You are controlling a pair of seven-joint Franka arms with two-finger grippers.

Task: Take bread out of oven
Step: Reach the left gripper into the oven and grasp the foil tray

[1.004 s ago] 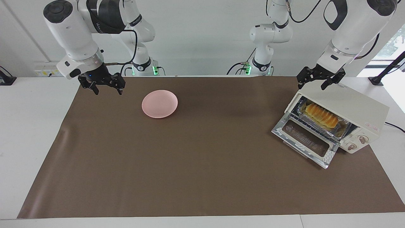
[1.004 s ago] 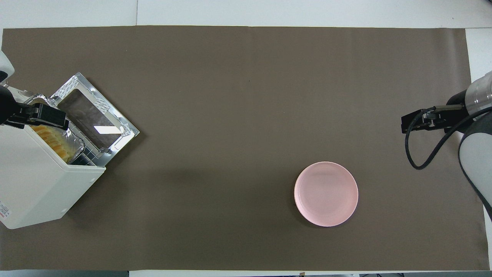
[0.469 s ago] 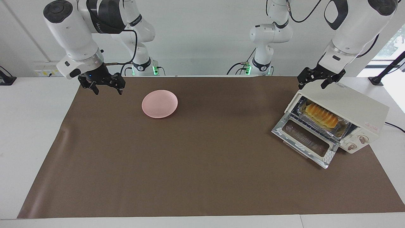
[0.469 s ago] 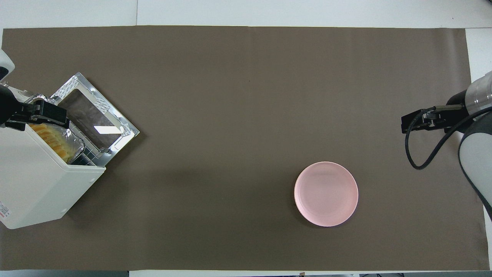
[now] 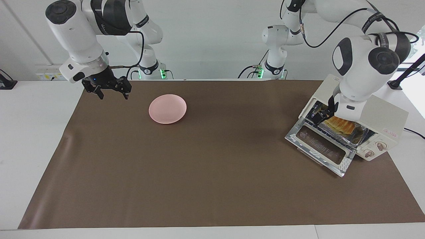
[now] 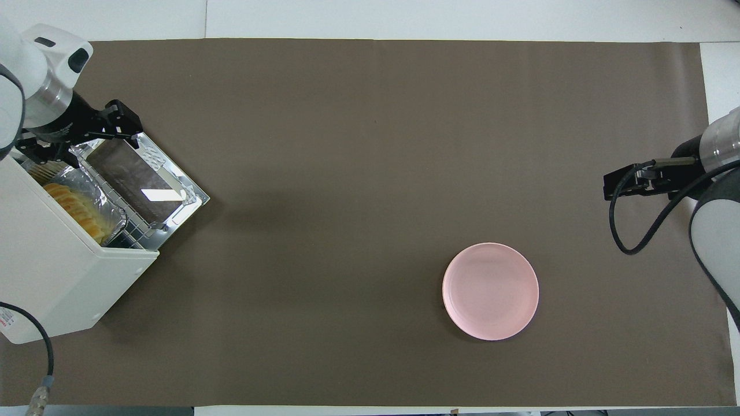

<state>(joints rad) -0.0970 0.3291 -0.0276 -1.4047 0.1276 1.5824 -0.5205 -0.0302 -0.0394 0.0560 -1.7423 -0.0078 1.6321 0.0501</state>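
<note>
Brown matting covers the bench (image 5: 212, 186), and at the left arm's end of it stands the cream-white toaster oven (image 5: 375, 114), its glass door (image 5: 320, 147) dropped flat in front of it. The left gripper (image 5: 323, 114) hangs at the oven's mouth, over the hinge end of that door. Its fingers are apart, though the wrist hides most of them from across the bench. From overhead the black fingers (image 6: 118, 118) show spread over the door's corner. The bread (image 5: 340, 124), a ridged golden loaf, lies just beside the gripper, inside the oven in a silver foil tray (image 6: 113, 211) on the wire rack. I cannot tell if anything touches it.

The right gripper (image 5: 111, 89) waits, raised over the matting's edge at the right arm's end, its fingers apart and holding nothing. A round pink plate (image 5: 167, 109) sits on the matting near that gripper, toward the middle of the bench.
</note>
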